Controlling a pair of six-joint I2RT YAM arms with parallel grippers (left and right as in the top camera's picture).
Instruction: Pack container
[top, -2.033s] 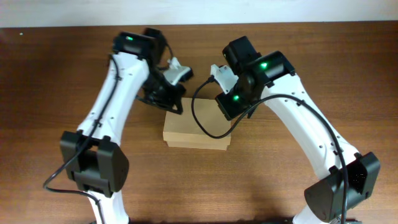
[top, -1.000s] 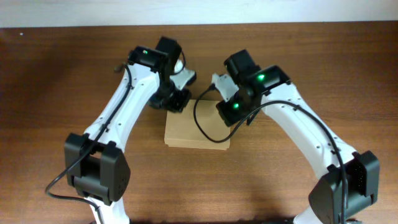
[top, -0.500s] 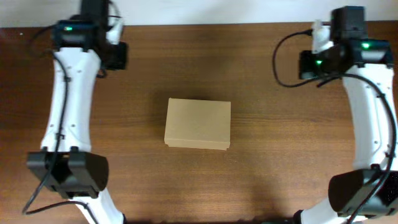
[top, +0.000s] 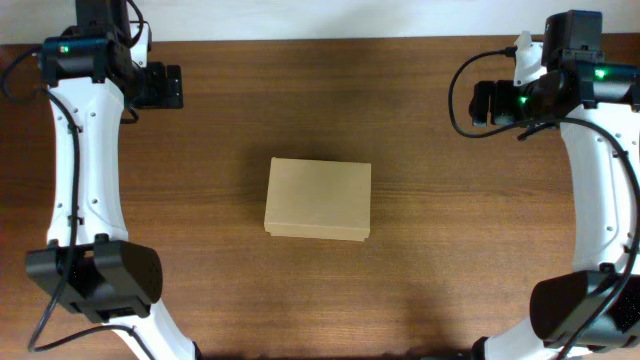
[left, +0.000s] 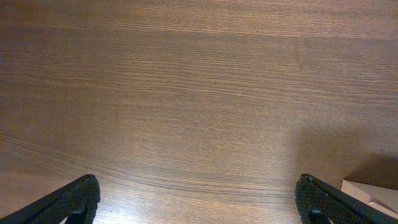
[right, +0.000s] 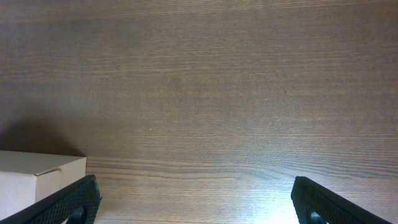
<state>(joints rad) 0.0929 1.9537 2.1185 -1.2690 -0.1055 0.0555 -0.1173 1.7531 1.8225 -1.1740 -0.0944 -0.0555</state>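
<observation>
Container (top: 318, 198): tan cardboard, lid shut, on tabletop (top: 420, 290); between left jaws and right jaws, well apart from each. Left jaws: spread wide, empty. Right jaws: likewise.

The container (top: 318, 198) was noted near the middle of the surface (top: 450, 260), laid flat with its flap lid shut. It was recorded as a plain tan cardboard box, rectangular and unmarked, set square to the surface edges. One pale corner was caught in each wrist view.
</observation>
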